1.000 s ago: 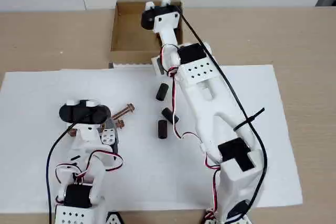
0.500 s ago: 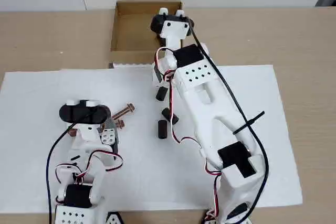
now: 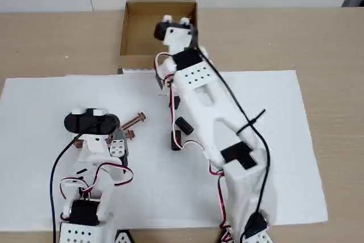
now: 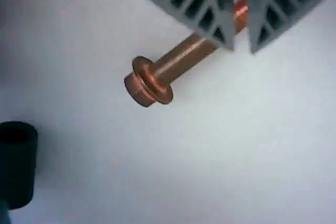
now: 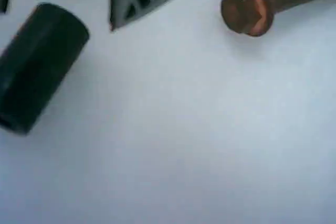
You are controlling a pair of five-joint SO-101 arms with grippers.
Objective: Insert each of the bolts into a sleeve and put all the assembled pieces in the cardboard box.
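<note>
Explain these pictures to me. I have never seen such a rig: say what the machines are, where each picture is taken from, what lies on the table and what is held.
These are two small white robot arms at a wooden table. The high view comes from a fixed camera looking down. In it the left arm sits low over the white paper, and the right arm stretches toward the cardboard box. On the paper lie copper-coloured bolts and short black sleeves. The other two pictures come from cameras on the arms' wrists. The left wrist view shows the left gripper empty above a bolt, with a sleeve nearby. The right wrist view shows a sleeve and a bolt's head on the paper.
</note>
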